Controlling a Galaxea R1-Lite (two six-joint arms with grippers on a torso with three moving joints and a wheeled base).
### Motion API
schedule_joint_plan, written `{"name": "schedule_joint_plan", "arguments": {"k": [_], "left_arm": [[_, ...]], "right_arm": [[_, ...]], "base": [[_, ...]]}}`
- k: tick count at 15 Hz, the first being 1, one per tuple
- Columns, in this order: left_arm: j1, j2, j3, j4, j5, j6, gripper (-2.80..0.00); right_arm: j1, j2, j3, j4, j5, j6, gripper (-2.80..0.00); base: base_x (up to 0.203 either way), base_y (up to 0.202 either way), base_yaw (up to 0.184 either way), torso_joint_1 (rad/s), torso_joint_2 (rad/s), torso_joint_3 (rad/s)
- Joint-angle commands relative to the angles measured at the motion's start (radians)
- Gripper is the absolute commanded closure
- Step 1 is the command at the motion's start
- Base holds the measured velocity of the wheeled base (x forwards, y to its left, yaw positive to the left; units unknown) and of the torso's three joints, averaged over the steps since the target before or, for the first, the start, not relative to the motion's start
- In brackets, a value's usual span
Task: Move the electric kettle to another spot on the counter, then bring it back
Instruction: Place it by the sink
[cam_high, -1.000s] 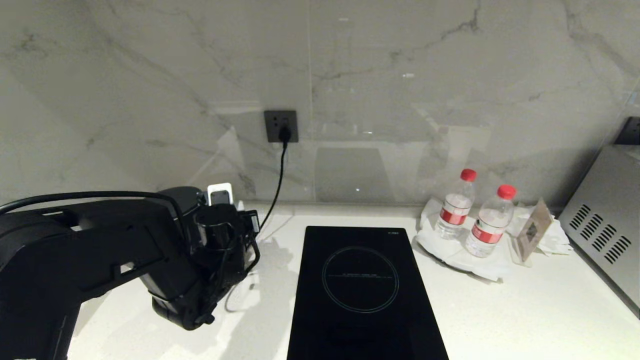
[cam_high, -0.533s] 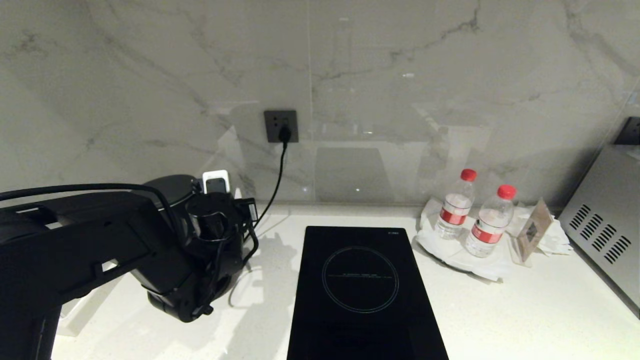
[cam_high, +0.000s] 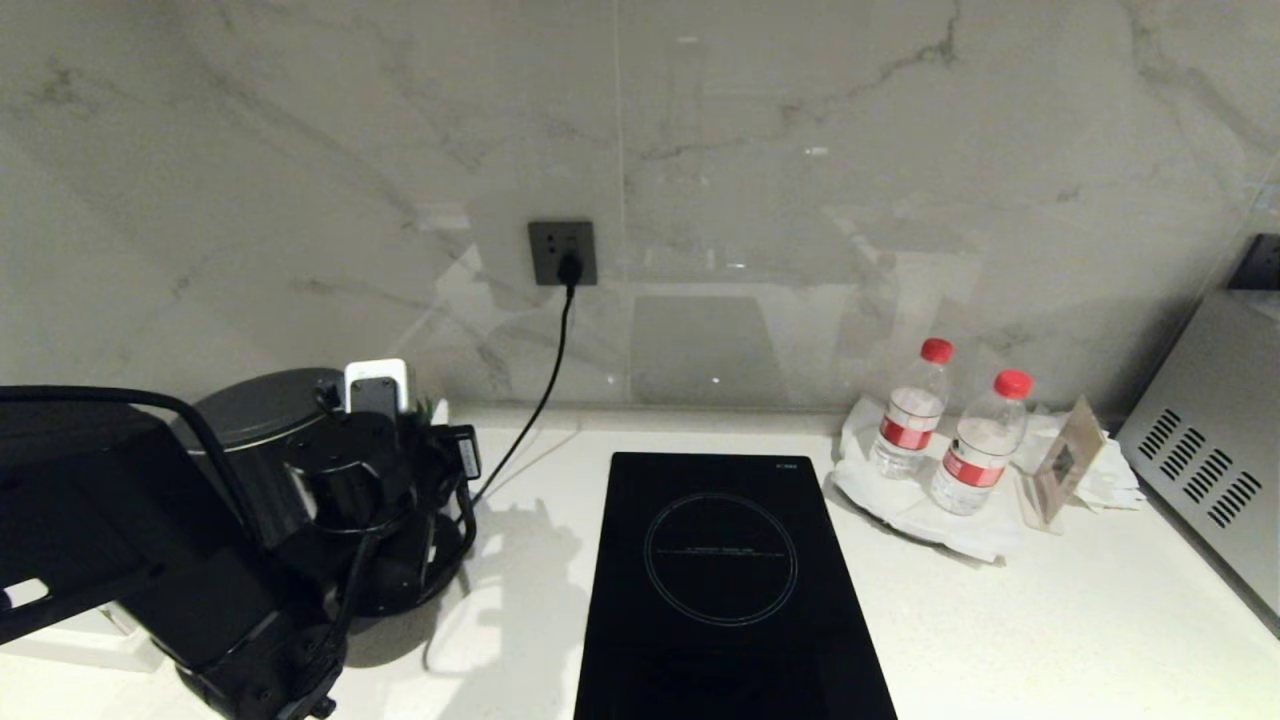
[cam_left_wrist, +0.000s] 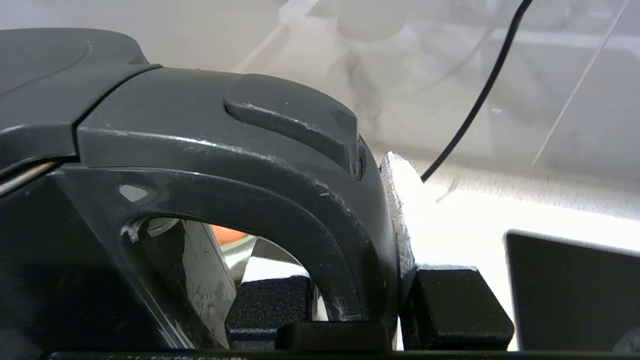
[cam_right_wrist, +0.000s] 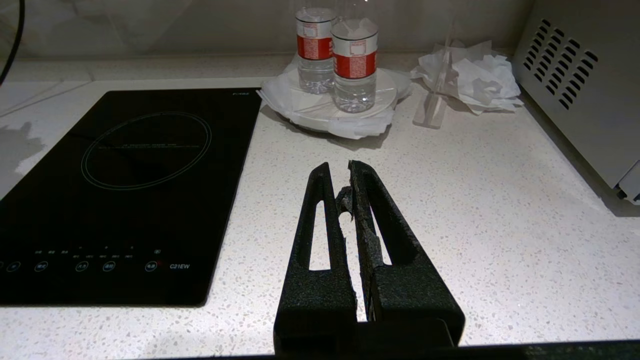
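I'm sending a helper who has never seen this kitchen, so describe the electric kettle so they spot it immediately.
Start at the black induction hob set in the white counter and look left, past the black power cord. The electric kettle stands near the wall, the left gripper closed on its loop handle. It is the only tall dark cylinder here.

The white speckled counter (cam_high: 1000, 640) carries an induction hob (cam_high: 725, 590) and two water bottles (cam_high: 945, 430).

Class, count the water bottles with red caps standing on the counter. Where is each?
2. One water bottle stands nearer the wall; the other water bottle stands right of it, both to the right of the induction hob. None appear hidden.
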Motion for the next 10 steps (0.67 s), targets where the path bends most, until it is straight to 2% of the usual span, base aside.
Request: {"name": "schedule_joint_plan", "arguments": {"k": [1, 4, 6, 10], "left_arm": [[0.009, -0.053, 0.087, -0.027, -0.001, -0.009, 0.00], [0.051, -0.083, 0.190, -0.037, -0.015, -0.047, 0.00], [0.060, -0.152, 0.263, -0.037, -0.044, -0.072, 0.00], [0.078, -0.218, 0.367, -0.037, -0.054, -0.098, 0.00]], "right_arm": [[0.000, 0.001, 0.000, 0.000, 0.000, -0.001, 0.00], [0.000, 0.001, 0.000, 0.000, 0.000, -0.001, 0.00], [0.000, 0.001, 0.000, 0.000, 0.000, -0.001, 0.00], [0.000, 0.001, 0.000, 0.000, 0.000, -0.001, 0.00]], "base": [[0.000, 0.000, 0.000, 0.000, 0.00, 0.000], [0.000, 0.000, 0.000, 0.000, 0.00, 0.000], [0.000, 0.000, 0.000, 0.000, 0.00, 0.000], [0.000, 0.000, 0.000, 0.000, 0.00, 0.000]]}}
